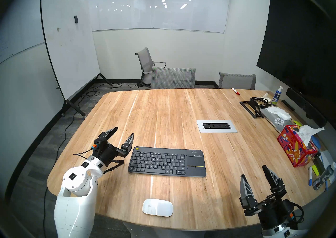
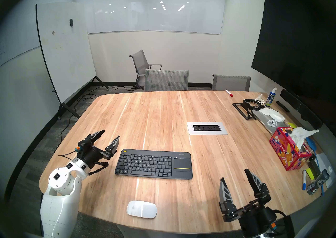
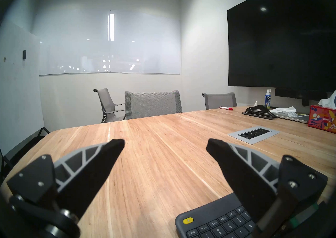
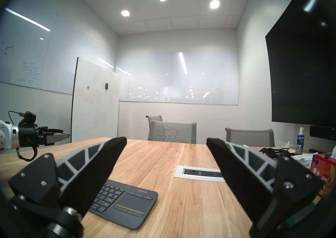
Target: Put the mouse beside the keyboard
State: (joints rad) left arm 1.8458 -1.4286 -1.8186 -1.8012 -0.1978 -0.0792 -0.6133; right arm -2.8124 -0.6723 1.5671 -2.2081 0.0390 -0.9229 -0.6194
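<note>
The white mouse (image 1: 157,207) lies flat on the wooden counter (image 1: 172,112) at its near edge, held by neither arm. The left gripper (image 1: 124,132) hovers with its jaws spread wide and nothing between them; the mouse sits well apart from them, nearer the robot and off to their right. The right gripper (image 1: 253,171) likewise has its jaws wide open and empty, tilted slightly upward; the mouse rests to their left and nearer the counter's edge, outside the gap between them. The dark grey keyboard (image 1: 167,161) lies between the two pairs of jaws, its yellow-button corner just beside the left gripper's right finger (image 1: 128,141), while its touchpad end points toward the right gripper. The mouse is on the robot's side of the keyboard, apart from it, with bare wood between. Neither wrist view shows the mouse.
</note>
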